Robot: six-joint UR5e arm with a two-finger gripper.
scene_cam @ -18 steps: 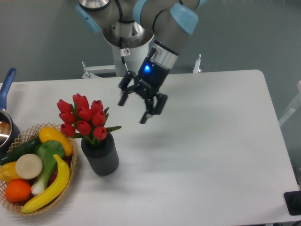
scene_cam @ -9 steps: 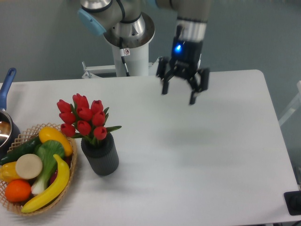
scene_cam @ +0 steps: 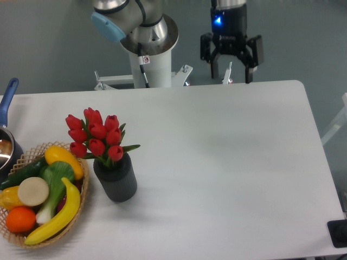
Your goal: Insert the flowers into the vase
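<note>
The flowers sat stems-down in the vase near the bench's front left, right beside the basket, so the job looked done, and the claw hung empty with its fingers apart up past the back edge, well away. They looked like light fake tulips with soft heads, so I'd have pinched the bunched stems just under the buds, not the blooms. The vase seemed thick-walled and heavy enough not to tip, matte so not slippery
</note>
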